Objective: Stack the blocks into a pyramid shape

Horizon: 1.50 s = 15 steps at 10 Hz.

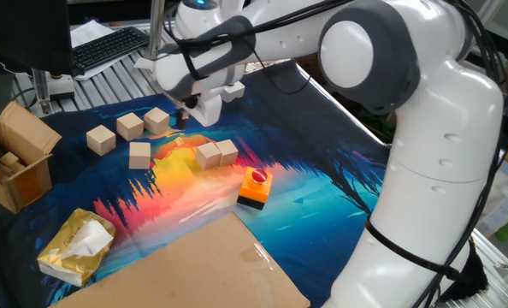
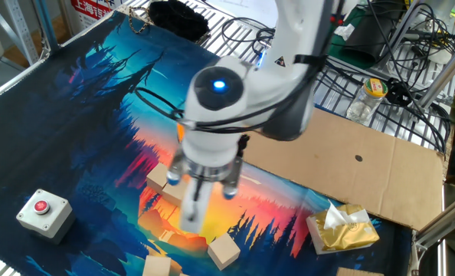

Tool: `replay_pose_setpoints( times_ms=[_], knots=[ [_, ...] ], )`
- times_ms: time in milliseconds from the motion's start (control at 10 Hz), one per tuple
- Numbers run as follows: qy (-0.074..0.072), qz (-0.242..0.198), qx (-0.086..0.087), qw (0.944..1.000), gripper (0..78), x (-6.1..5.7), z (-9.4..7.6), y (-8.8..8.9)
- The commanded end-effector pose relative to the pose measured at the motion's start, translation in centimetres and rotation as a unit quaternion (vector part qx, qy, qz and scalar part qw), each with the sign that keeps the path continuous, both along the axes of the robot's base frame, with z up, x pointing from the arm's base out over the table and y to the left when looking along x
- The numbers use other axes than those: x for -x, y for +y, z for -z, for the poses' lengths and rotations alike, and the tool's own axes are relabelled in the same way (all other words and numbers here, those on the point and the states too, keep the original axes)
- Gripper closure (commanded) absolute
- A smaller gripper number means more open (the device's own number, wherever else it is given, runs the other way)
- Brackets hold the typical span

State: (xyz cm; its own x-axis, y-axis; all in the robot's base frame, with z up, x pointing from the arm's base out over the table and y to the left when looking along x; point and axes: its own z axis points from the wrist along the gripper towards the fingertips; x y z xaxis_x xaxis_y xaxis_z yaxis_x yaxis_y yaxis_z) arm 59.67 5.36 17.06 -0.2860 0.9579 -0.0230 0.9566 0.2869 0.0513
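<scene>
Six pale tan wooden blocks lie on the colourful mat. Two of them [image 1: 208,155] [image 1: 227,152] sit touching side by side at the middle. Three more [image 1: 101,139] [image 1: 130,127] [image 1: 157,121] form a loose row to the left, and one [image 1: 139,155] lies in front of that row. My gripper [image 1: 184,120] hangs above the mat between the row and the pair, empty, fingers shut. In the other fixed view the gripper [image 2: 193,211] is motion-blurred; three blocks show beside it and one lies at the bottom edge.
An orange-and-black button block [image 1: 255,188] sits right of the pair; it also shows in the other view [image 2: 42,211]. A cardboard sheet [image 1: 194,265] and a tissue pack [image 1: 76,246] lie in front. An open cardboard box [image 1: 14,158] stands at the left.
</scene>
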Motion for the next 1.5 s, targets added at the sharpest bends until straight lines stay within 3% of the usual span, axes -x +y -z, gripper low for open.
replay_pose_setpoints(
  times_ms=[100,200,400,500,600,700,900,1000,1100,1200,1500],
  knots=[
    [-0.002,-0.293,-0.016,0.9559,76.4,4.7,-3.2,11.8],
    [-0.002,-0.336,-0.017,0.9415,76.4,5.9,-2.7,12.7],
    [0.0,-0.368,-0.008,0.9298,76.4,8.2,-1.6,13.6],
    [0.004,-0.387,0.003,0.9219,76.4,8.2,-1.6,13.6],
    [0.003,-0.393,0.004,0.9197,76.4,8.2,-1.6,13.6],
    [0.006,-0.415,0.007,0.9097,76.4,8.2,-1.6,13.6],
    [0.005,-0.429,0.004,0.9033,76.4,8.2,-1.6,13.6],
    [0.007,-0.443,0.008,0.8966,76.4,8.2,-1.6,13.6],
    [0.006,-0.446,0.007,0.8951,76.4,8.2,-1.6,13.6],
    [0.005,-0.461,0.007,0.8872,76.4,8.2,-1.6,13.6],
    [0.005,-0.489,-0.004,0.8722,76.4,8.2,-1.6,13.6]
  ],
)
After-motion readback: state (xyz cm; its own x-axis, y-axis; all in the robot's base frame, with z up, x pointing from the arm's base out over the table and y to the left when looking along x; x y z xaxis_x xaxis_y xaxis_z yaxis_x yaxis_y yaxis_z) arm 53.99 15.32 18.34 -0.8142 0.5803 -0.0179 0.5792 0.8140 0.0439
